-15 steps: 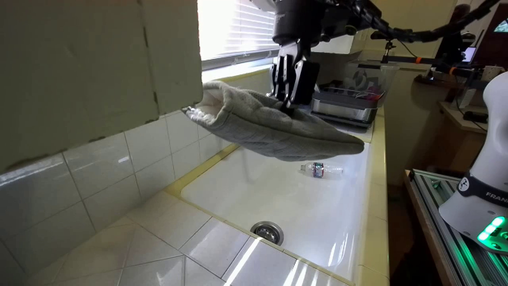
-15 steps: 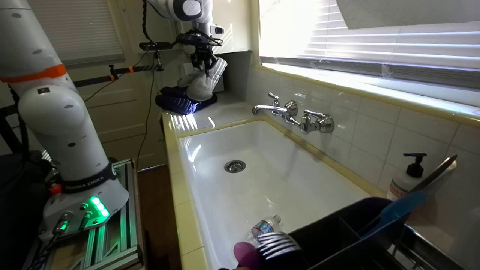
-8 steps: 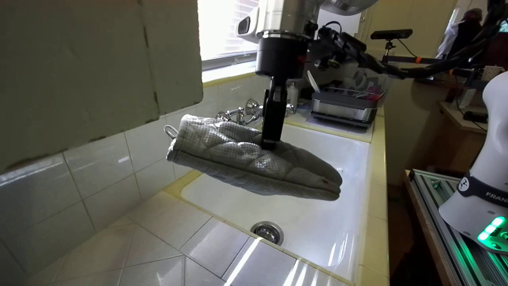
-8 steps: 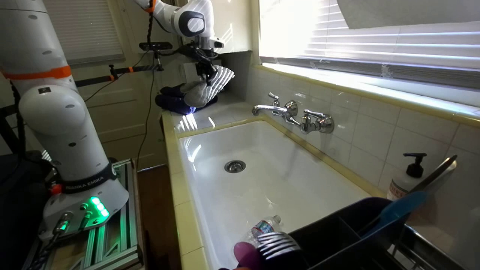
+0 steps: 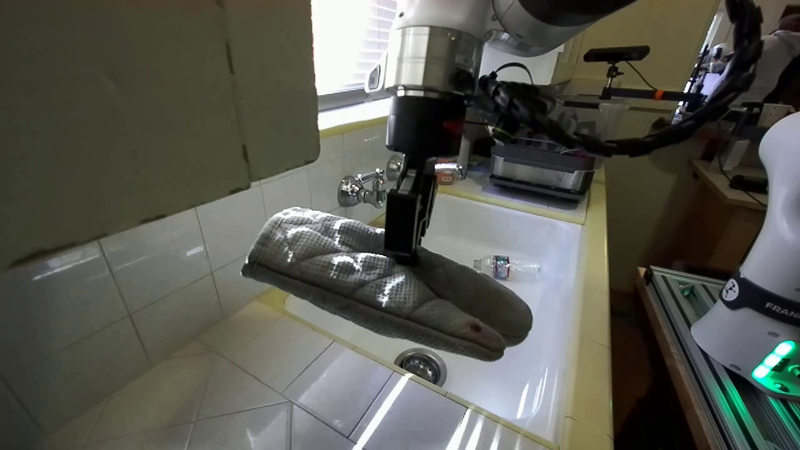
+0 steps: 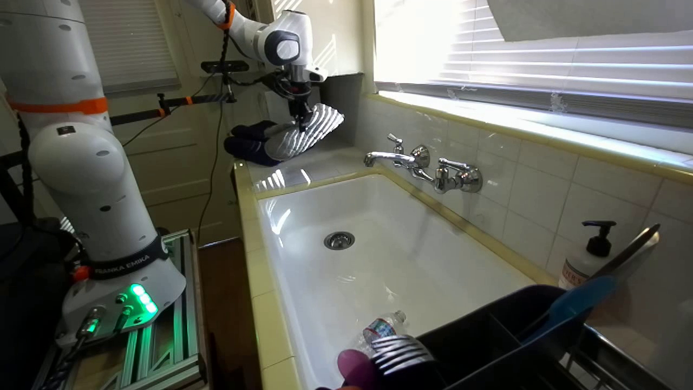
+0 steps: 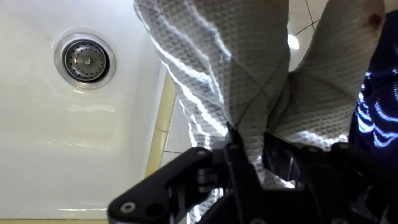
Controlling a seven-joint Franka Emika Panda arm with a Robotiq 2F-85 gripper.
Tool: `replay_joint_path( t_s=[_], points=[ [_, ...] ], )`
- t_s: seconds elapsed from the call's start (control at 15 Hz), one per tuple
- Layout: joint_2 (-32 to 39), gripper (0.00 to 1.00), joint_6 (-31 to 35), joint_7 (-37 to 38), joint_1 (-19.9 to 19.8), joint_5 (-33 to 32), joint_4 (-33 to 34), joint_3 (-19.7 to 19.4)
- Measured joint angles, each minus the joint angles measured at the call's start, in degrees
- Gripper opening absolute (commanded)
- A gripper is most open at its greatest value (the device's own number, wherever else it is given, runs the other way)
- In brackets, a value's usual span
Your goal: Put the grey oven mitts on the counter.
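Pinching a fold of the grey oven mitt [image 5: 369,281] between the tips of the gripper [image 7: 250,133], pressing from both sides. Holding the mitt raised above the counter [image 5: 250,400] at the drain end of the sink [image 6: 433,260], sloping down from the cuff, on the faucet [image 6: 419,158] side of the sink, to the rounded end. Hanging lower at that end of the sink than half a second ago, in both exterior views. Catching stripes of light across more of the quilting than before. Uncovering, in an exterior view, the bottle [image 5: 502,267] lying in the sink away from the drain [image 7: 85,60], mostly hidden behind the mitt half a second ago. Overlapping, in an exterior view, part of the dark blue cloth [image 6: 246,149] on the counter past the drain end of the sink, with contact unreadable. Showing the dish rack [image 5: 540,169] unmoved at the opposite end of the sink.
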Motion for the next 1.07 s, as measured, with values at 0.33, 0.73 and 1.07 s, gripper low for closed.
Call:
replay_joint_path(
  t_s=[0.33,0.73,1.07],
  points=[
    [2.63,0.03,0.04,3.38,0.82,0.08,1.32,0.07],
    [4.39,0.03,0.04,4.44,1.42,0.11,2.44,0.17],
    [4.62,0.44,0.07,4.45,1.60,0.12,2.54,0.26]
  ],
)
